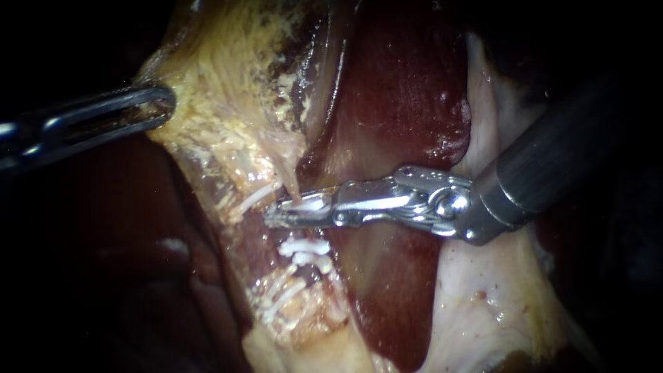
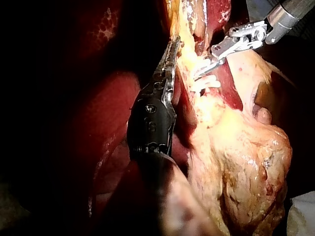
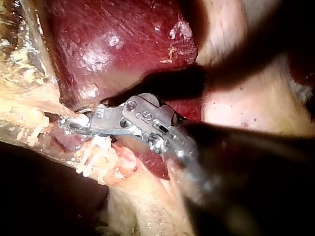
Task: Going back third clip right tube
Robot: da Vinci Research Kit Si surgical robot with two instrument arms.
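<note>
Off to the left of the clipping site, my left instrument (image 1: 166,103) has its jaws clamped on yellow fatty tissue (image 1: 207,83), drawing it away from the tube. That tube (image 1: 289,181) runs down into the jaws of my right instrument (image 1: 276,215), which are closed on a white clip (image 1: 311,204) set across it. Other white clips (image 1: 304,250) sit just under those jaws. I judge the tube soft, thin, wet and easily torn, and the clip light and stiff. Any hold belongs on the clip alone, and backing off calls for freeing the jaws, then drawing straight along the shaft. Beside that shaft the dark liver (image 1: 407,103) lies close, with pale tissue (image 1: 483,304) beneath.
</note>
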